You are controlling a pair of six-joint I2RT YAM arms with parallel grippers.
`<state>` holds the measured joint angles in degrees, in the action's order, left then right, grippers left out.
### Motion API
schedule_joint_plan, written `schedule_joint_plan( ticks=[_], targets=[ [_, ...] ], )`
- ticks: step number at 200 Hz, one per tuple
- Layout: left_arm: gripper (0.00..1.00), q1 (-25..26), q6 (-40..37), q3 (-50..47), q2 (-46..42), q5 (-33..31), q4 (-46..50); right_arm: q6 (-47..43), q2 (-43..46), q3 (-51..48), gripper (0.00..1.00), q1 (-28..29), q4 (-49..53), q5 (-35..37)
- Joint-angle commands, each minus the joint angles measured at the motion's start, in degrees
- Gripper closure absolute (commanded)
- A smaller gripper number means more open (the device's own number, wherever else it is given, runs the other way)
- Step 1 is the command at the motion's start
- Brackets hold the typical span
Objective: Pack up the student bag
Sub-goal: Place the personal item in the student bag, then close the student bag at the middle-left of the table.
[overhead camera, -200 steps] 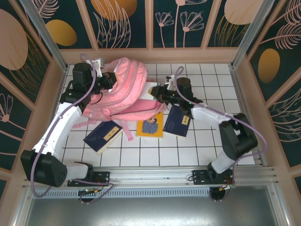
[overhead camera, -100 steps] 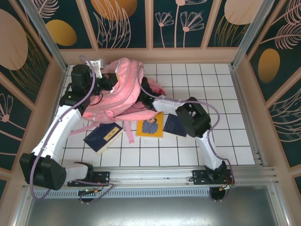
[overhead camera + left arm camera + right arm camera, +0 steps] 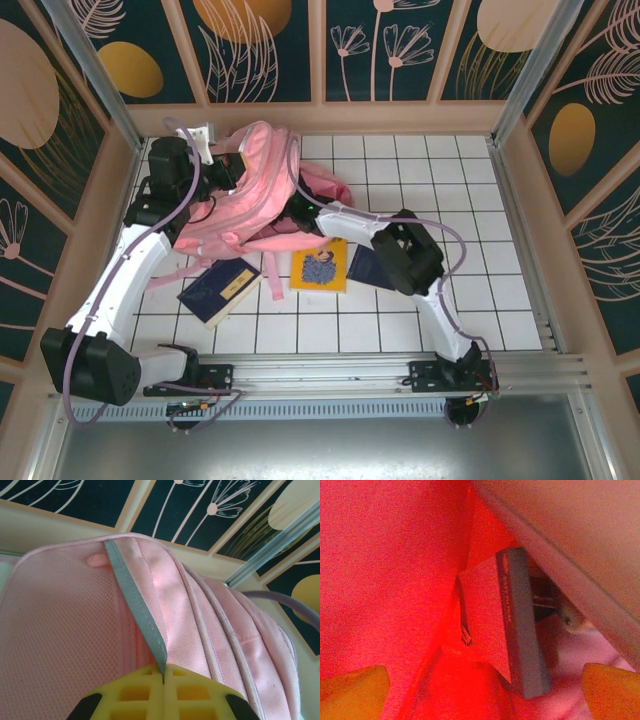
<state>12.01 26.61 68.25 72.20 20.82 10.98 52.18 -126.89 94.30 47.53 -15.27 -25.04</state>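
Right wrist: book [image 3: 512,625] inside student bag [image 3: 380,580]; right gripper [image 3: 482,695] apart, left gripper [image 3: 164,674] clamps bag.

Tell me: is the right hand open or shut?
Open: the right hand holds its fingertips wide apart inside the bag, clear of the book.

Fig. Navy book [image 3: 218,290] flat on white-tiled bench [image 3: 450,170], near-left. Yellow book [image 3: 320,268] at centre, close by. Second navy book [image 3: 362,265] just right of yellow, partly hidden.
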Motion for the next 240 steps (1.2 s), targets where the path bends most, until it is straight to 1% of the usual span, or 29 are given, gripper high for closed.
schedule_joint_plan(
  ticks=[1,28,54,68,81,102,111,115,119,136,144,157,168,174,177,194,205,218,227,240],
  targets=[
    [1.0,0.5,-0.4,3.0,-2.2,-1.9,-5.3,-4.2,8.9,-7.6,0.01,-1.2,-4.0,2.4],
    [1.0,0.4,-0.5,2.1,-2.2,-3.5,-5.1,-7.6,17.3,-18.7,0.02,-2.2,-5.7,4.9],
    [1.0,0.4,-0.2,0.4,-2.0,-3.4,-5.9,-9.9,25.2,-28.9,0.04,-3.4,-8.0,7.1],
    [1.0,0.4,-0.3,-0.1,-1.7,-3.8,-5.9,-10.4,28.7,-32.1,0.07,-4.4,-6.3,8.8],
    [1.0,0.4,-0.3,-0.3,-1.3,-3.8,-5.5,-11.1,32.9,-35.4,0.08,-5.2,-3.6,13.2],
    [1.0,0.5,0.0,-1.2,-0.4,-3.3,-5.3,-11.8,39.5,-39.9,0.09,-7.4,4.0,21.5],
    [1.0,0.5,-0.1,-1.4,0.2,-2.5,-5.2,-12.4,43.0,-42.1,0.09,-8.2,7.3,25.5],
    [1.0,0.5,-0.2,-1.5,0.6,-1.6,-5.4,-12.6,44.5,-43.1,0.09,-8.4,8.9,28.4],
    [0.98,0.7,-0.4,-1.5,0.8,-1.1,-5.4,-12.7,46.2,-44.3,0.09,-8.6,10.7,31.3],
    [0.88,2.6,-2.1,-0.5,1.9,-1.5,-4.0,-12.1,51.2,-48.0,0.09,-10.1,16.2,37.8],
    [0.81,4.0,-3.9,0.9,2.8,-3.4,-1.8,-11.5,53.0,-49.5,0.09,-11.2,18.6,39.7],
    [0.68,6.9,-7.3,4.5,4.4,-7.9,2.6,-10.8,55.3,-51.7,0.09,-13.4,22.4,41.6],
    [0.61,9.2,-9.1,7.2,5.6,-10.6,5.2,-10.8,56.9,-53.7,0.09,-15.6,24.5,41.9],
    [0.58,10.0,-9.5,8.3,6.1,-11.5,6.1,-10.9,57.8,-54.9,0.09,-15.8,25.2,41.7],
    [0.57,10.4,-9.6,8.8,6.3,-11.7,6.4,-10.8,58.3,-55.5,0.09,-17.6,25.5,41.4],
    [0.52,13.0,-9.8,11.0,7.8,-12.6,7.6,-11.4,60.1,-59.2,0.09,-22.8,24.9,35.8],
    [0.51,15.7,-10.3,12.6,9.8,-13.2,9.0,-11.9,60.4,-60.8,0.09,-26.3,24.3,31.8],
    [0.51,19.9,-9.8,13.8,12.9,-12.1,9.8,-12.5,60.1,-61.9,0.09,-29.8,23.8,28.3],
    [0.51,23.2,-9.1,13.8,15.3,-11.2,9.4,-13.2,59.8,-62.6,0.1,-32.0,22.9,26.3],
    [0.52,27.8,-7.8,13.2,18.7,-9.9,7.8,-14.0,59.1,-63.2,0.1,-35.0,21.3,21.2]
  ],
)
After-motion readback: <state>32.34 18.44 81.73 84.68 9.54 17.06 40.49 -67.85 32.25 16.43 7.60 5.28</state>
